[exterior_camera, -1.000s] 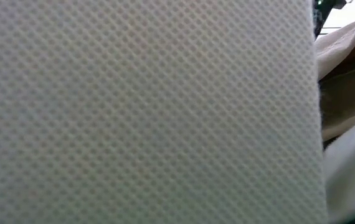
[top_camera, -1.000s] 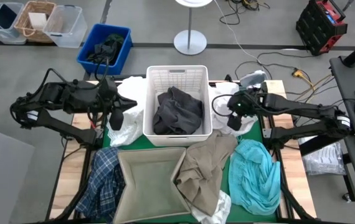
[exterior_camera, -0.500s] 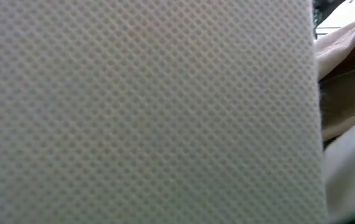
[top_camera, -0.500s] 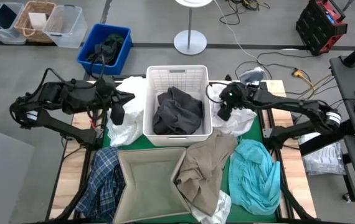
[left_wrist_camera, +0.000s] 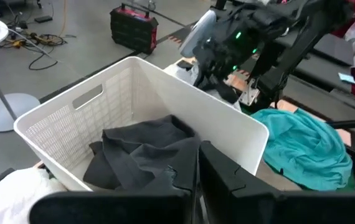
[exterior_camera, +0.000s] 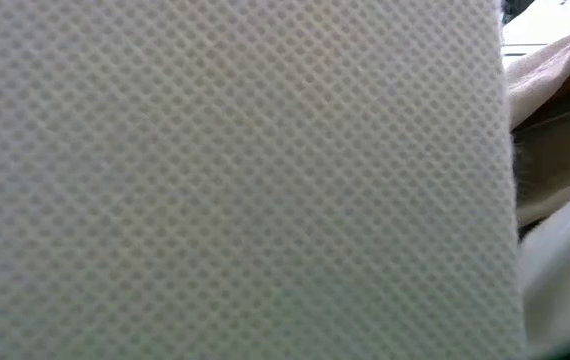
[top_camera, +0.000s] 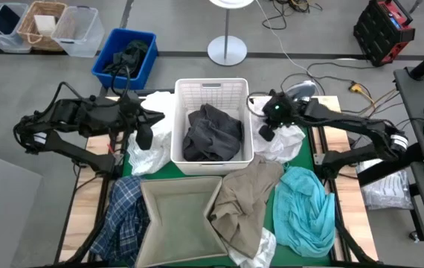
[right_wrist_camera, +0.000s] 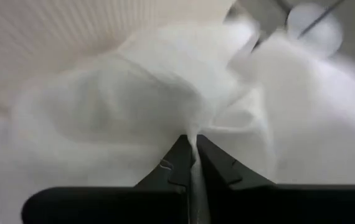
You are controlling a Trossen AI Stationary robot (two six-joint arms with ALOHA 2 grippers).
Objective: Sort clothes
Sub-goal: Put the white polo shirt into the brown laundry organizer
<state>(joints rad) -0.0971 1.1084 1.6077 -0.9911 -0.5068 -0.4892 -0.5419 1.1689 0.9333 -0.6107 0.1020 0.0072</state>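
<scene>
1. Your right gripper (right_wrist_camera: 194, 149) sits just to the right of the white basket (top_camera: 212, 91), down on a white garment (top_camera: 285, 141) heaped at the table's right rear. In the right wrist view its two fingers are pinched together with a fold of that white cloth caught between the tips.
2. Your left gripper (top_camera: 144, 137) is at the basket's left side, over another white garment (top_camera: 151, 149) that spills down the table there. In the left wrist view its fingers are pressed together; no cloth is caught between them.
3. A dark grey garment (top_camera: 212, 132) lies crumpled inside the white basket.
4. In front of the basket stands a beige fabric bin (top_camera: 178, 219). A beige garment (top_camera: 245, 201) drapes over its right edge.
5. The teal garment (top_camera: 305, 208) is piled at the front right of the table, just beside the beige one.
6. The blue-and-white plaid shirt (top_camera: 123, 216) hangs at the front left, against the fabric bin.
7. The low view is nearly filled by a pale woven surface, with a little beige cloth at its right edge.
</scene>
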